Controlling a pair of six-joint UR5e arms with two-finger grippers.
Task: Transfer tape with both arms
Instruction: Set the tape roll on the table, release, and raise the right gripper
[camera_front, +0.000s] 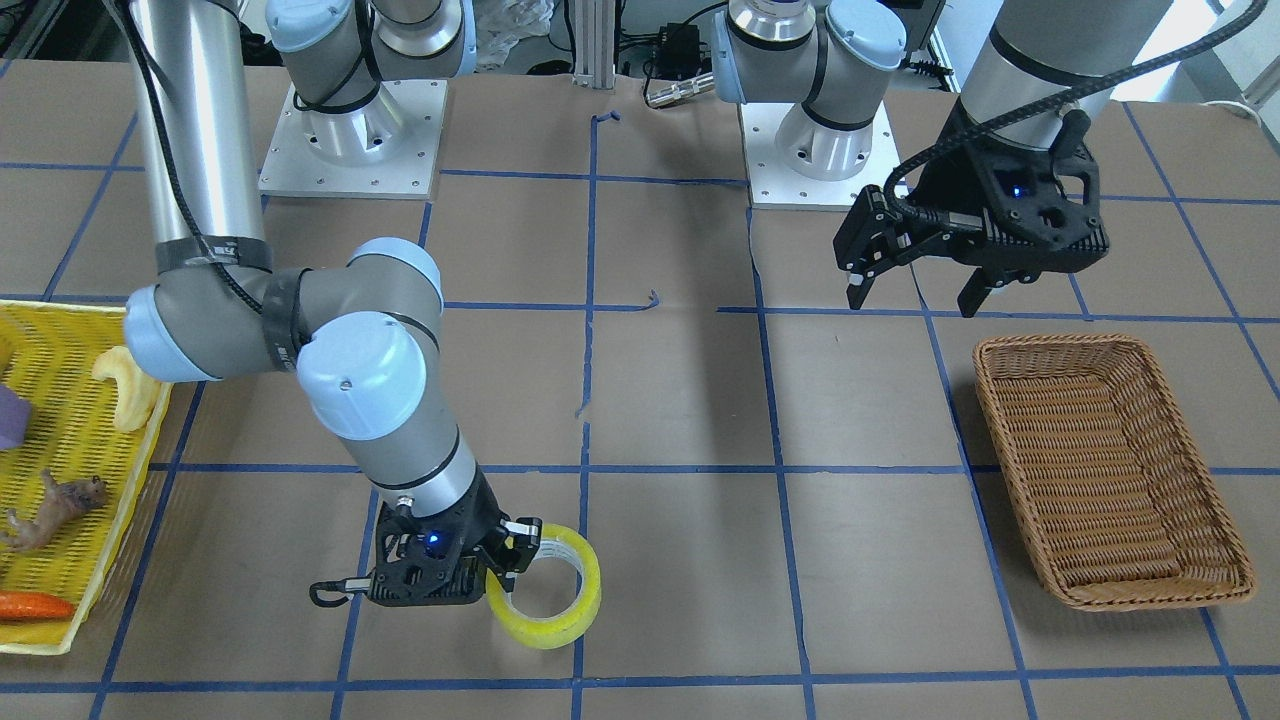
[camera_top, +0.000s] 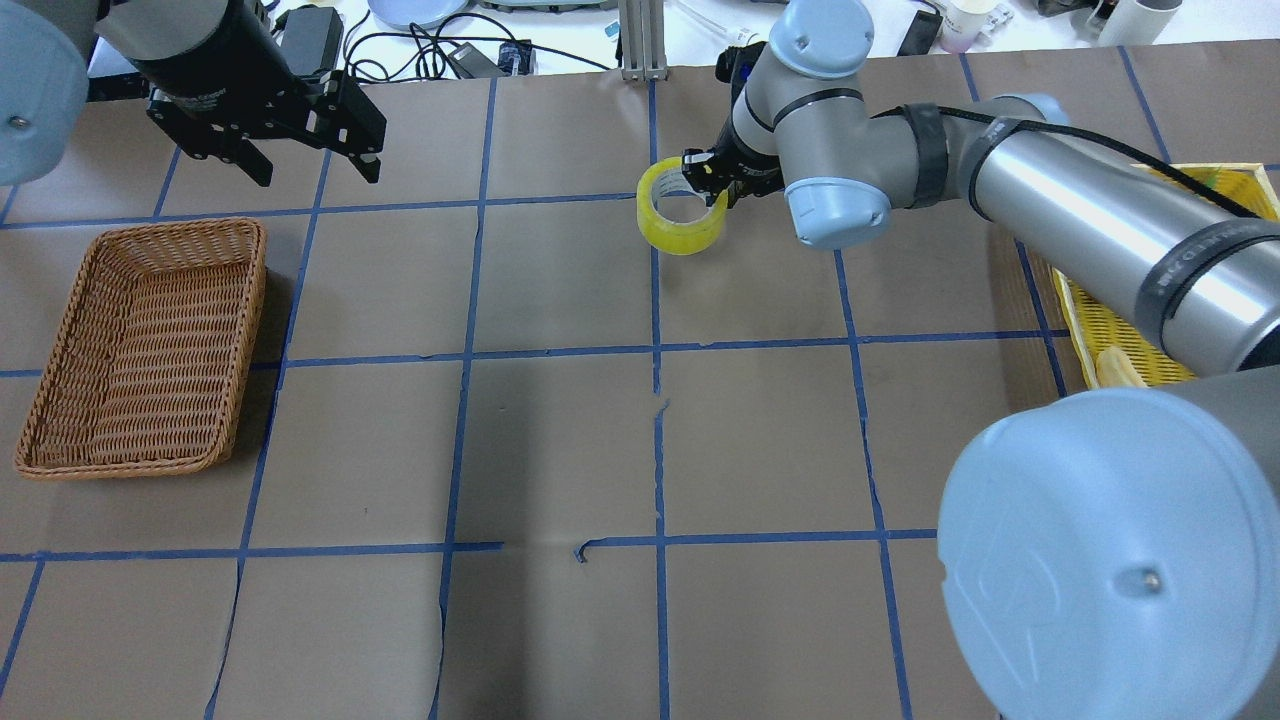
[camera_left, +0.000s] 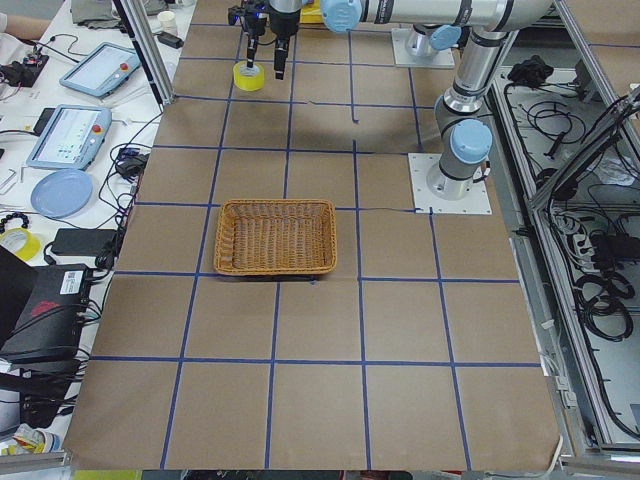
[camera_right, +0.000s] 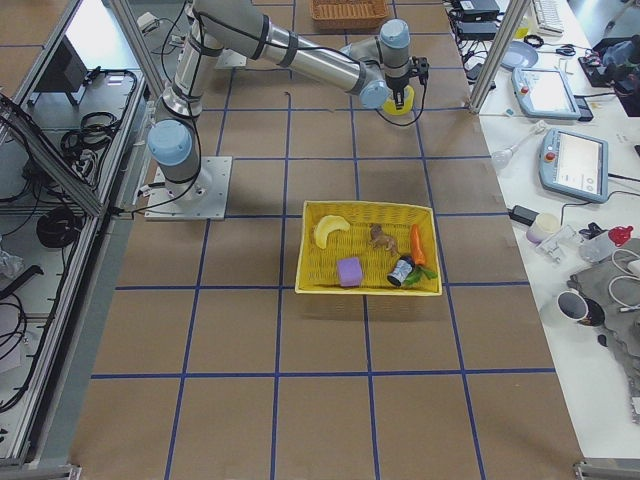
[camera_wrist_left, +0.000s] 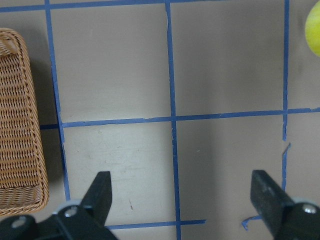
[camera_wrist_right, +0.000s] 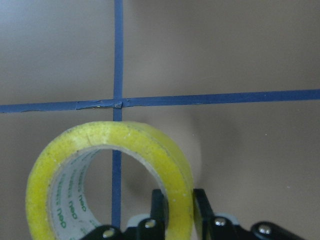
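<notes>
Tape (camera_front: 560, 630), clamped through its wall by the right gripper (camera_front: 512, 556) beside the centre grid line (camera_front: 588, 420): best lowered onto the table and let go there, while the left gripper's jaws stand wide apart.

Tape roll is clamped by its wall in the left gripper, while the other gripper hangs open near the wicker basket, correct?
No: the right gripper clamps the tape roll by its wall, as the right wrist view shows. The left gripper is the one hanging open near the wicker basket.
</notes>
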